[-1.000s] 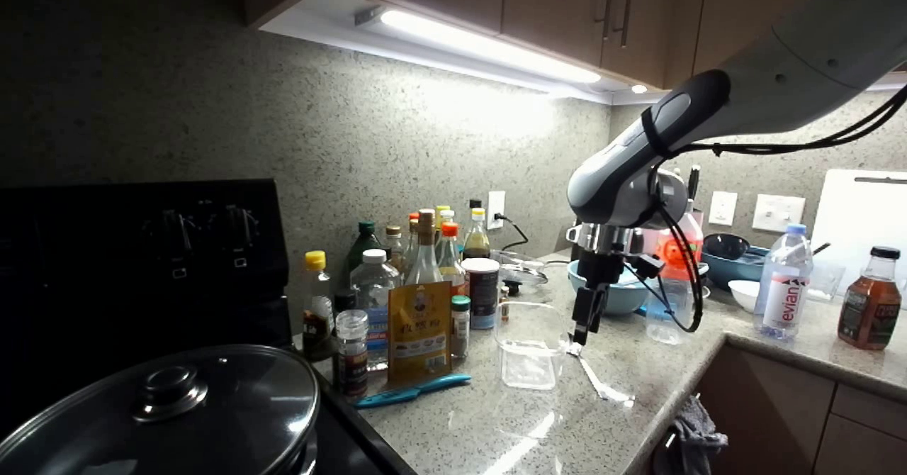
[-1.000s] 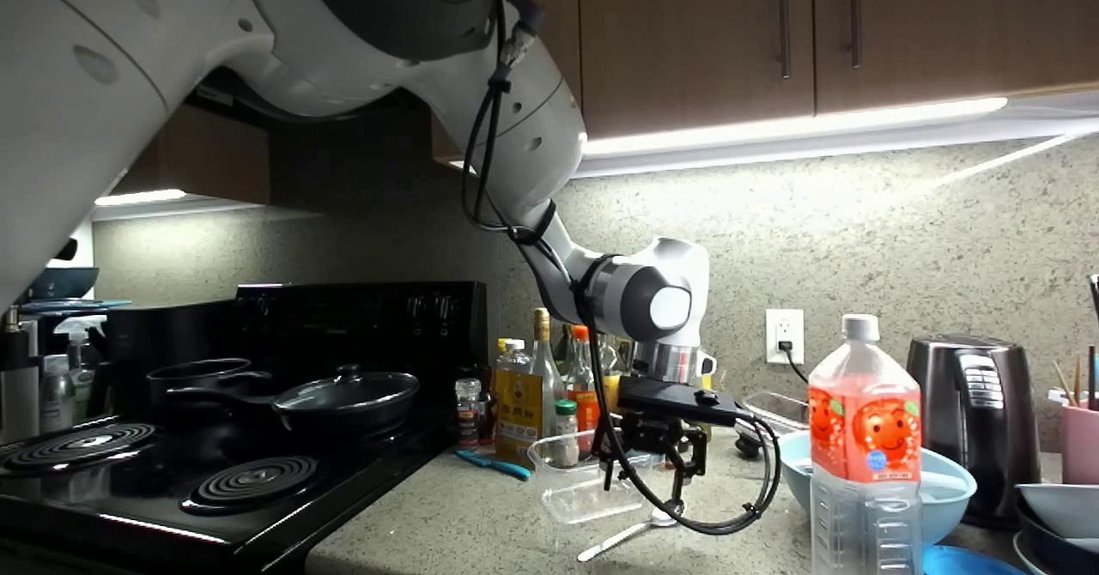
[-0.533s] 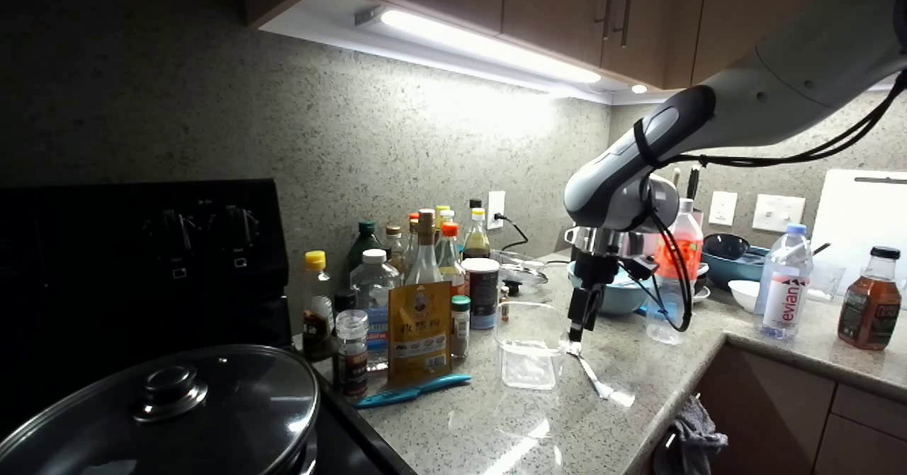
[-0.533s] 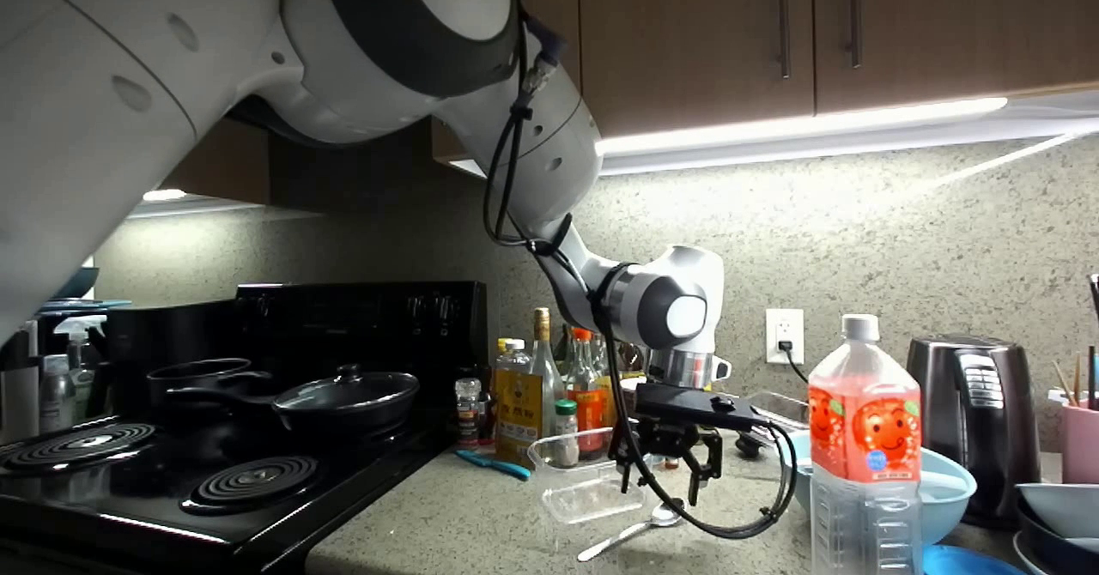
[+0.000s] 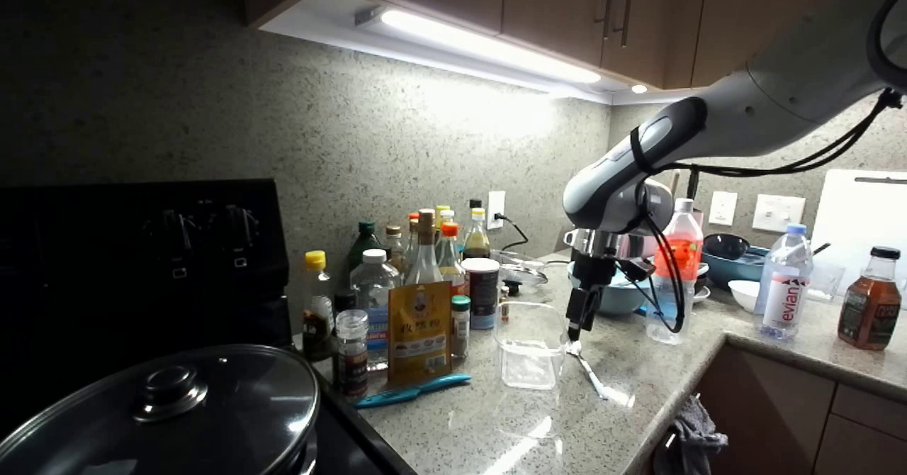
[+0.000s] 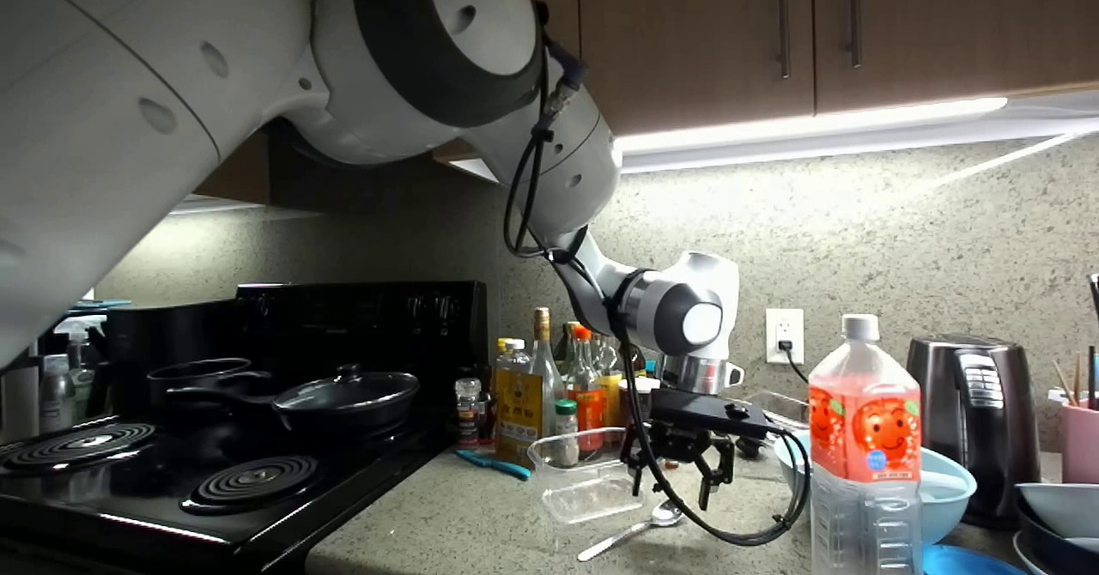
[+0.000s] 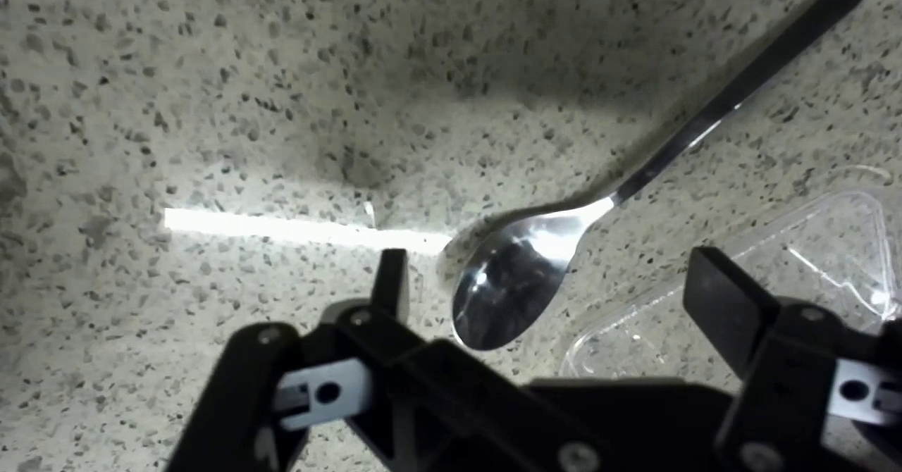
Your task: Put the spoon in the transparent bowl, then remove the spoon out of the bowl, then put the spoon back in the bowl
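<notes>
On the speckled counter lies the silvery spoon [image 7: 521,275], its round end below the gripper and its handle slanting away to the upper right of the wrist view. In both exterior views the spoon [image 5: 591,377] [image 6: 631,530] rests outside and beside the transparent bowl [image 5: 528,373] [image 6: 592,499], which holds nothing visible. A corner of that bowl [image 7: 796,218] shows at the wrist view's lower right, partly hidden by a finger. My gripper [image 7: 546,268] [image 6: 670,496] points down, open, its fingers wide apart above the counter; the spoon's round end appears nearer the left finger.
A blue knife [image 5: 414,391], a yellow pouch [image 5: 419,330] and several bottles stand beyond the clear bowl. The light blue bowl [image 6: 940,493] and a tall red-labelled bottle [image 6: 864,455] are on the other side. The black stove [image 6: 258,463] borders the counter.
My arm has shifted right in an exterior view, with the open gripper drifting away from the clear bowl. Spoon and bowl have stayed put.
</notes>
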